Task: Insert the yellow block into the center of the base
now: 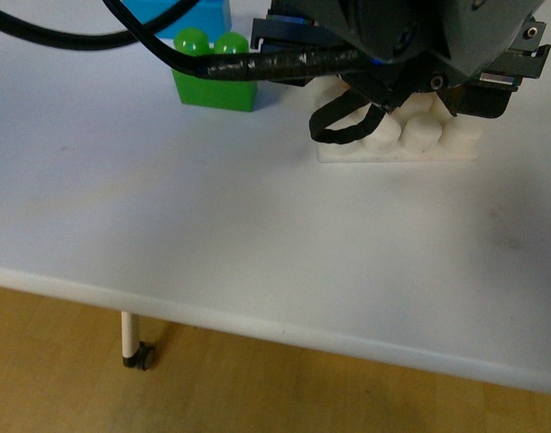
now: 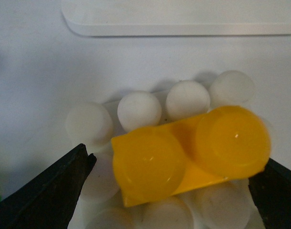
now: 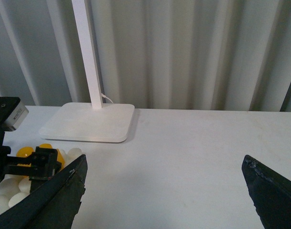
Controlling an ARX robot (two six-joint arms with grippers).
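In the left wrist view the yellow block (image 2: 190, 152), with two round studs, sits on the white studded base (image 2: 138, 110), slightly askew over its middle studs. My left gripper (image 2: 174, 183) is open, its black fingers (image 2: 50, 191) standing apart on either side of the block. In the front view the left arm covers the block; only the base's (image 1: 410, 140) front studs show. In the right wrist view the block (image 3: 26, 151) and base (image 3: 7, 198) show at the edge behind the left gripper. My right gripper (image 3: 164, 191) is open and empty above bare table.
A green two-stud brick (image 1: 216, 77) and a blue brick (image 1: 189, 16) behind it stand left of the base. A black cable (image 1: 257, 63) hangs across them. The white lamp foot (image 3: 88, 122) with its post stands behind the base. The table's front edge (image 1: 257, 325) is near.
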